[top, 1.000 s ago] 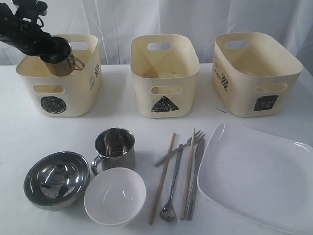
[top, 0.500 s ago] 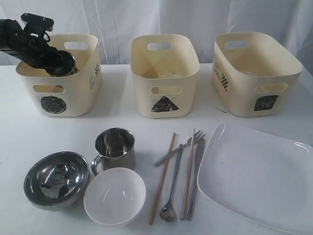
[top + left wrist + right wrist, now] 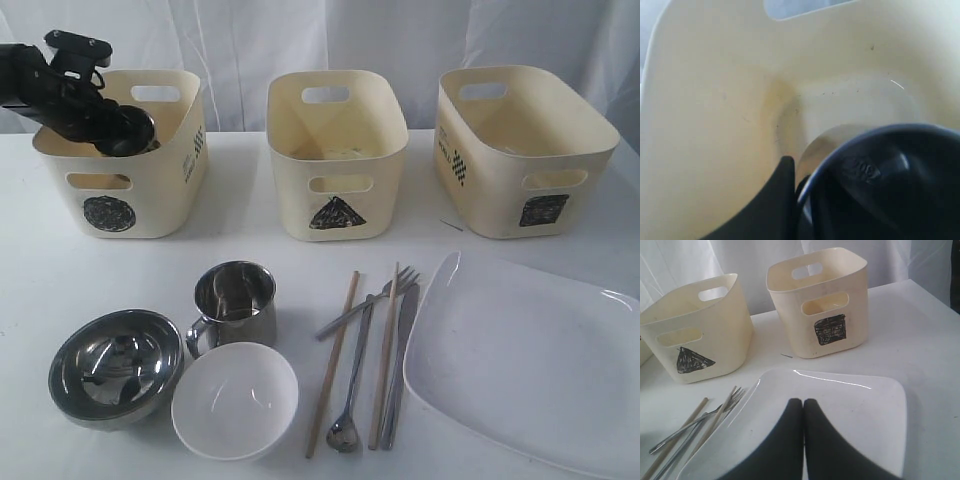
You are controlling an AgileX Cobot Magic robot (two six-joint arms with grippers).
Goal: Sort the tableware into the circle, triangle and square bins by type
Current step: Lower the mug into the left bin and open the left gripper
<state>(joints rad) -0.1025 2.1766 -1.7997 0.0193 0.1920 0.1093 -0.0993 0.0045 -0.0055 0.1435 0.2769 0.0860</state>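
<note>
White bowl (image 3: 234, 398) and steel bowl (image 3: 116, 365) sit nearest on the bench (image 3: 250, 250), side by side, with the loose mug (image 3: 237, 303) upright just behind them. Beside these lie the chopsticks (image 3: 332, 363), spoon (image 3: 343, 434), knife (image 3: 402, 350) and fork (image 3: 362, 310) in a loose bundle, the fork slanting across the others. The plate (image 3: 530, 370) lies flat to their right. None of these is sorted yet. The right hand (image 3: 803, 402) hovers over the plate with its fingers pressed together, empty. Farther back stand the circle bin (image 3: 150, 190), triangle bin (image 3: 337, 160) and square bin (image 3: 510, 150); I can make out nothing for certain in the last two. The left hand (image 3: 125, 130) reaches down into the circle bin. The wrist view shows it gripping the rim of the held mug (image 3: 865, 170), a shiny steel cup with a dark inside, low against the bin's wall. So I judge that the first piece is about to be placed and nearly all the sorting is ahead.
</note>
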